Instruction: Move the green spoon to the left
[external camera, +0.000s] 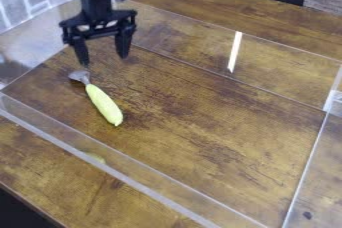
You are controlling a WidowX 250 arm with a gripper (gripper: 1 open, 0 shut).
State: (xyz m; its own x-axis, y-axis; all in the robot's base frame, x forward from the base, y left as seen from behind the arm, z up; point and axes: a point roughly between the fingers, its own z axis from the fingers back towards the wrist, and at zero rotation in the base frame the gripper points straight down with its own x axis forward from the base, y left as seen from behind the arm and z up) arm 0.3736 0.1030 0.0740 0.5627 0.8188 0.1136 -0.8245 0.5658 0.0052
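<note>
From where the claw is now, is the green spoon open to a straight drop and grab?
Probably yes. The claw hangs open above and just behind the green spoon, which lies flat on the wooden table with nothing on or beside it. It would need a small shift first.

We see a big brown wooden table (201,102) with dark streaks. A low clear plastic wall (147,187) runs around part of it. Bright light shines on the plastic at the back.
</note>
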